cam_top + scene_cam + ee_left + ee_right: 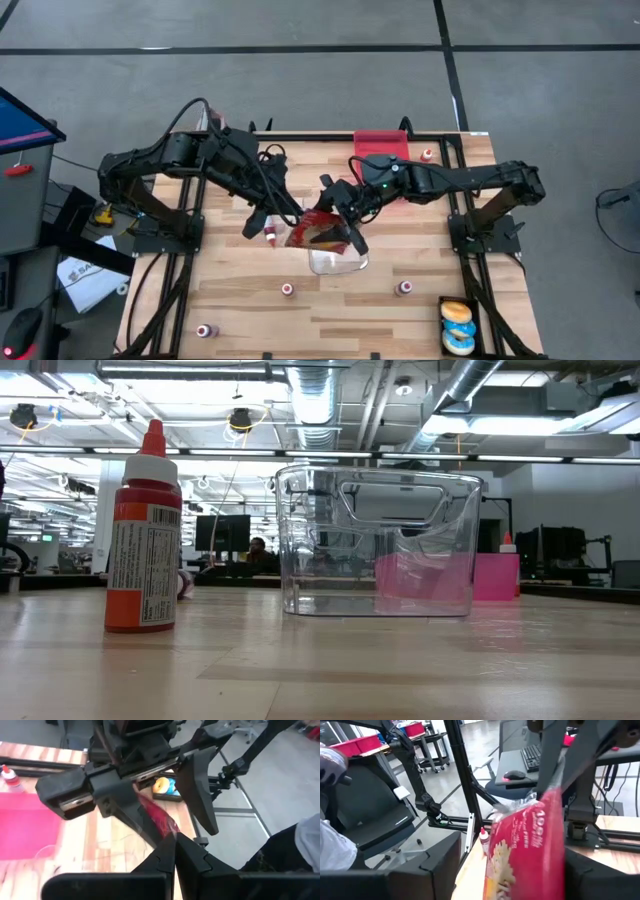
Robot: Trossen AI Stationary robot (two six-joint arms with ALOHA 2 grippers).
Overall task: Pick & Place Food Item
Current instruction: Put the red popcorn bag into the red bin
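Observation:
A red snack bag (318,232) hangs in the air over the far left rim of a clear plastic container (338,262), which stands on the table's middle. My left gripper (296,214) is shut on the bag. My right gripper (341,214) is open, with one finger on either side of the bag (530,850); I see no touch. In the low view the container (375,545) holds nothing, and bag and grippers are out of that view. My left gripper pinches the bag's upper end (163,826) between its two shut fingers (192,855), coming from the table's left and slanting down. The bag hangs below the fingers, lifted clear of table and container, its clear crimped top (554,772) uppermost.
A small red bottle (270,236) stands just left of the bag, seen close in the low view (145,535). More small bottles (287,289) (404,288) (207,330) dot the near half. A pink tray (380,142) sits at the far edge, a doughnut tray (458,325) at the near right corner.

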